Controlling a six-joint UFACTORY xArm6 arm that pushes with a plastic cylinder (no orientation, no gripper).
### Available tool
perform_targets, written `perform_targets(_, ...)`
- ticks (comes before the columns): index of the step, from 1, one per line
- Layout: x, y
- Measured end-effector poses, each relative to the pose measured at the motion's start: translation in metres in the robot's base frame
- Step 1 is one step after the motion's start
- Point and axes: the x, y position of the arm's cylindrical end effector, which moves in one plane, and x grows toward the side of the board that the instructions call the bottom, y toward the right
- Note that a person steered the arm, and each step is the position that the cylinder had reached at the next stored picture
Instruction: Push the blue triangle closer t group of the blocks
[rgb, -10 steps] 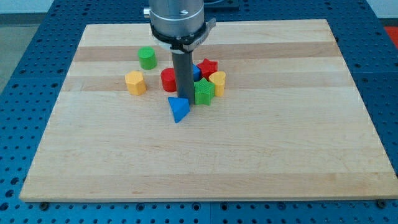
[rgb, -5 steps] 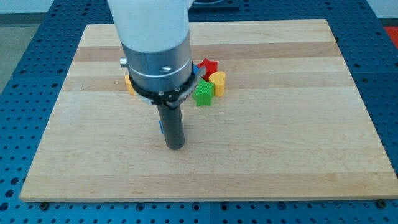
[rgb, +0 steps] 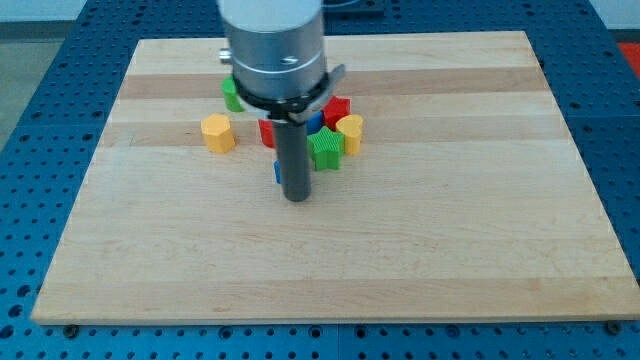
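Note:
My tip (rgb: 296, 197) rests on the board just below the block group. The blue triangle (rgb: 277, 172) is almost wholly hidden behind the rod; only a blue sliver shows at the rod's left edge. Above it lies the group: a red block (rgb: 267, 132), a green star-shaped block (rgb: 326, 148), a yellow block (rgb: 350, 132), a red star-shaped block (rgb: 338, 107) and a bit of another blue block (rgb: 316, 119). The arm's housing covers part of the group.
A yellow block (rgb: 217, 132) sits apart at the view's left of the group. A green block (rgb: 231, 95) shows partly behind the arm's housing at the upper left. The wooden board (rgb: 450, 230) lies on a blue perforated table.
The rod swung from above the blue triangle down and left toward the view's bottom, then came back up and right; it now stands in front of the triangle, hiding it.

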Motion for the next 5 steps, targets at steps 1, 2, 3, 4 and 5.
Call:
perform_targets(1,0.0,0.002)
perform_targets(2,-0.003,-0.013)
perform_targets(3,-0.015,-0.016)
perform_targets(4,-0.024,-0.016)
perform_targets(5,-0.035,-0.016)
